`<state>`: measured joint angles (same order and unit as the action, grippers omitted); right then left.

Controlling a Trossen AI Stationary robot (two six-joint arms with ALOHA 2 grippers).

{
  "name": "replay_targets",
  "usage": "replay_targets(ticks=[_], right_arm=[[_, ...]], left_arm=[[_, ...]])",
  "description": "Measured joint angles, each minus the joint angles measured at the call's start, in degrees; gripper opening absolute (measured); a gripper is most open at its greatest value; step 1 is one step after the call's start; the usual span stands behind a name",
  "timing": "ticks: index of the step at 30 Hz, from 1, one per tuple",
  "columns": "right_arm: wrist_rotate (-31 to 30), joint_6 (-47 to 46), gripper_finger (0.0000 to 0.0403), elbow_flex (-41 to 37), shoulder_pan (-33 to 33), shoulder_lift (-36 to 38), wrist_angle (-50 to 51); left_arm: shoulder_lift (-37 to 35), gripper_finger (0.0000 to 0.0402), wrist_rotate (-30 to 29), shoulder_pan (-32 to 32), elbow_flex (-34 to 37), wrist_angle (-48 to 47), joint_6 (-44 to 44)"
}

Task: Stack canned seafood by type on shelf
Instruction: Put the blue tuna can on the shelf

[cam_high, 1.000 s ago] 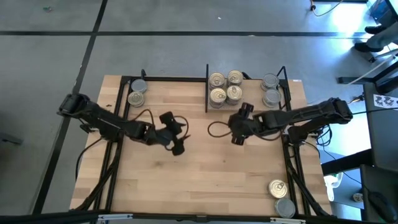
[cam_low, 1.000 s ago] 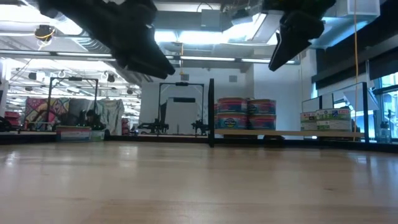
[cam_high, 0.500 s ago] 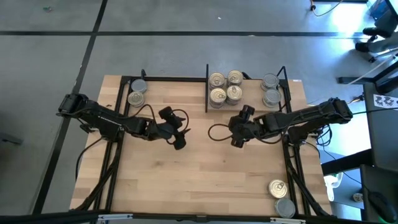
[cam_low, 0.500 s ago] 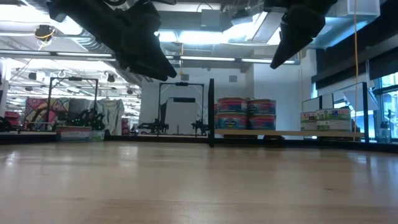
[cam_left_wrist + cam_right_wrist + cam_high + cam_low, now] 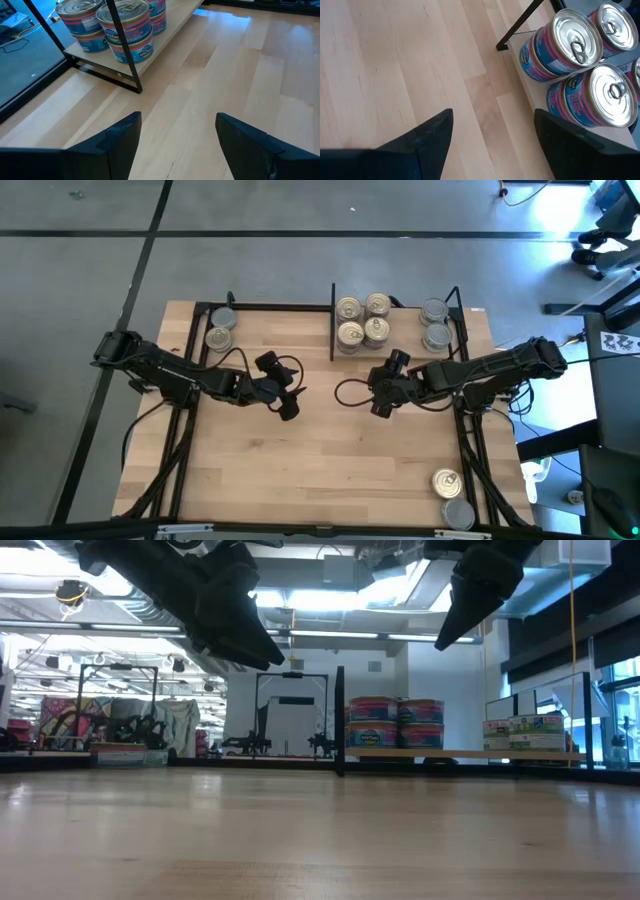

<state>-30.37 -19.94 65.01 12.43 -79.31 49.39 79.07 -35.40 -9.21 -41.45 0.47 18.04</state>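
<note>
Tins counted from above: four gold-lidded ones [image 5: 362, 320] clustered on the shelf [image 5: 400, 345] just right of the black divider [image 5: 332, 320]; two grey-lidded tins [image 5: 434, 325] at the shelf's right end; two more [image 5: 220, 328] at the counter's far left corner, one grey, one gold; two loose tins [image 5: 452, 498] at the near right corner, one gold, one grey; ten in all; from counter height the divider cluster reads as two layers, so hidden tins may lie beneath. Counter [image 5: 330, 450] centre and near half are bare wood, with wide room between the arms; black bars edge the left, right and far sides. Left claw [image 5: 284, 395] hangs above the counter left of centre, released and empty; right claw [image 5: 383, 392] hangs just in front of the shelf near the gold cluster, likewise spread and empty. Since the earlier frame the left claw has drawn slightly toward the far edge; the right claw has barely shifted; no tin has moved.
</note>
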Motion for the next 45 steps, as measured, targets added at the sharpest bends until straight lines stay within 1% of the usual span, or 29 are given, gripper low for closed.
replay_targets(ticks=[7, 10, 13, 17, 19, 23, 29, 35, 38, 43, 45], right_arm=[[0.00, -0.57, 0.0278, -0.16, 0.00, -0.33, -1.41], [0.04, 1.22, 0.0278, -2.50, -0.02, -0.50, -5.36], [-0.10, 3.89, 0.0278, -6.29, -0.07, -0.52, -11.63], [-2.93, 9.08, 0.0278, -11.03, -0.07, -0.52, -21.72], [-3.52, 11.93, 0.0278, -13.00, -0.07, -0.52, -27.11], [-3.51, 15.58, 0.0278, -15.53, -0.07, -0.52, -35.77], [-3.25, 17.29, 0.0278, -18.25, -1.06, -0.52, -40.62], [-2.93, 17.35, 0.0278, -22.47, -4.23, -0.52, -45.75], [-0.62, 17.35, 0.0278, -23.89, -5.53, -0.52, -47.82], [3.14, 17.28, 0.0278, -25.60, -5.70, -0.52, -52.51], [4.21, 17.25, 0.0278, -25.81, -5.69, -0.52, -52.87]], left_arm=[[0.00, 0.0255, 0.02, 0.00, 0.00, 0.00, 0.00], [0.04, 0.0255, 0.02, 0.00, 0.00, 0.44, 1.28], [0.04, 0.0255, 0.09, 0.25, 0.00, 1.99, 1.03], [0.04, 0.0255, 0.10, 1.45, 0.00, 2.58, -2.82], [-0.07, 0.0255, -0.04, 2.57, 0.00, 0.19, -3.16], [-0.35, 0.0255, -0.04, 5.77, 0.00, -7.66, -3.07], [-0.35, 0.0255, -0.19, 12.80, 0.00, -18.75, 1.39], [-0.35, 0.0255, -0.24, 18.24, 0.00, -28.59, 5.87], [-0.35, 0.0255, -0.26, 20.63, 0.00, -31.80, 7.38], [0.06, 0.0253, -0.39, 24.67, 0.00, -33.07, 9.35], [0.17, 0.0249, -0.37, 26.11, 0.00, -33.05, 8.65]])
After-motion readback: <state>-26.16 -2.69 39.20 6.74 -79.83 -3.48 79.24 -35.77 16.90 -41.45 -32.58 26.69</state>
